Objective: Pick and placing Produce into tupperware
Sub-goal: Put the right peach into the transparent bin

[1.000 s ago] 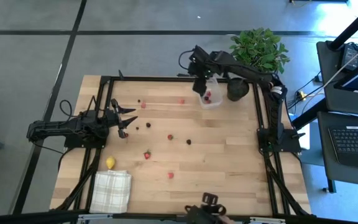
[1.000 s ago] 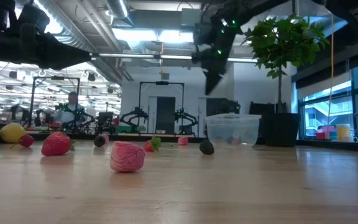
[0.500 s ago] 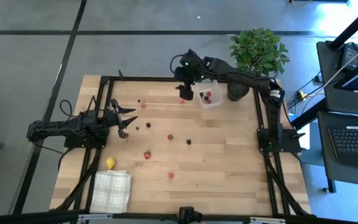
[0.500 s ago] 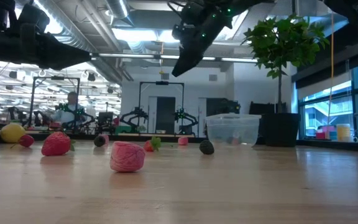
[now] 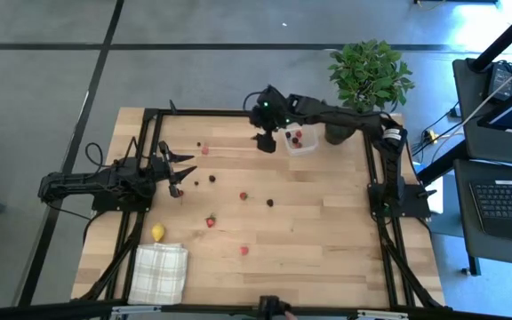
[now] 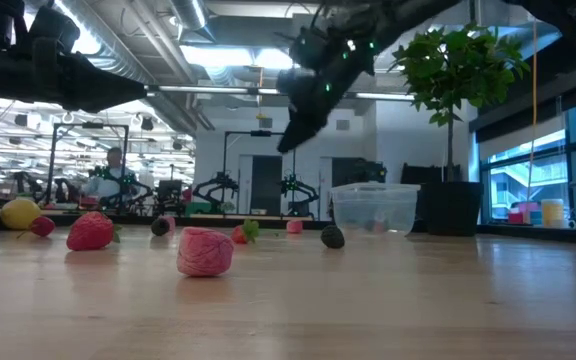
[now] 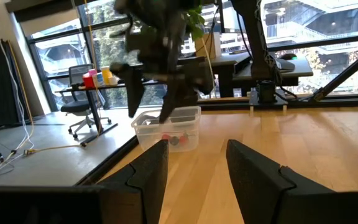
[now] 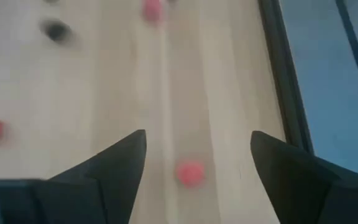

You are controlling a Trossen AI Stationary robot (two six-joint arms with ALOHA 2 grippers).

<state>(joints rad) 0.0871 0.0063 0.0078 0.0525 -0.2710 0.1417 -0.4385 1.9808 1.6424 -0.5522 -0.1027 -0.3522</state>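
Note:
The clear tupperware (image 5: pixel 301 140) stands at the table's far right with a few red pieces inside. My right gripper (image 5: pixel 263 141) hangs open just left of it, pointing slantwise down over a red produce piece (image 8: pixel 190 173) that lies on the wood below and ahead of its fingers, untouched. More red and dark pieces (image 5: pixel 244 196) are scattered over the table's middle, and a yellow lemon (image 5: pixel 157 233) lies near the left. My left gripper (image 5: pixel 178 173) waits open and level at the left side, holding nothing.
A white checked cloth (image 5: pixel 159 273) lies at the near left corner. A potted green plant (image 5: pixel 370 73) stands at the far right, just beyond the tupperware. The table's black frame rail (image 8: pixel 284 74) runs close beside the red piece.
My right gripper has left its place above the tupperware and gone toward the table's left edge, sinking and tipping its fingers up into a slant. It now hangs over the red piece beside the box. The tupperware and the scattered pieces have stayed where they were.

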